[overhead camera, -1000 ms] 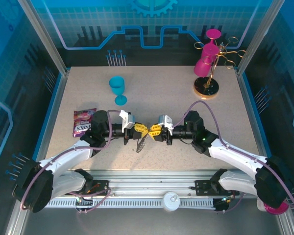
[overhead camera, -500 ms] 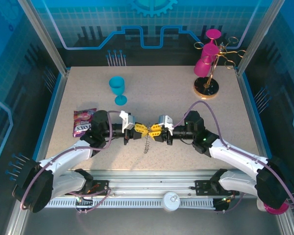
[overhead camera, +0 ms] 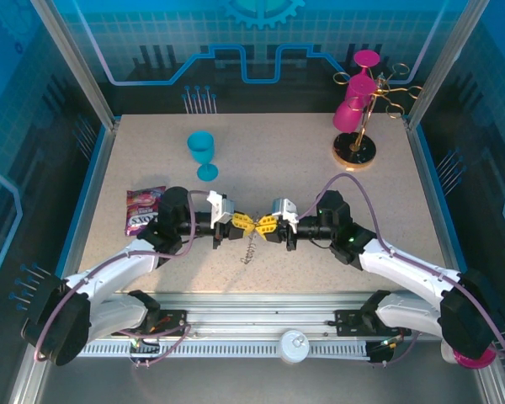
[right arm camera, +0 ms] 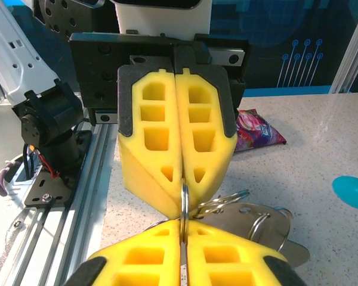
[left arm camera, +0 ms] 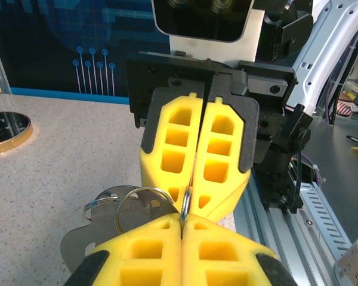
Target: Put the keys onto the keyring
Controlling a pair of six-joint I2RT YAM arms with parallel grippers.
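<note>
The left gripper and the right gripper meet tip to tip over the middle of the tabletop. Both are closed, and the wrist views show the same thin metal loop of the keyring pinched edge-on between each pair of yellow pads. More split rings and flat silver pieces that I take to be the keys hang just beside the pinch. They hang from the meeting point, clear of the tabletop.

The main risk is the grip itself. Each gripper holds a thin, hard wire between soft pads, so any pull or twist from one arm may drag the loop out of the other. It would then fall with the keys (and would likely be awkward to pick up again). The fingertips are also nearly touching, so a small sideways error could knock the pads together and shift the ring. If the arms pull apart unevenly, the loop may rotate between the pads rather than open. The hanging split rings could also snag on a finger.
</note>
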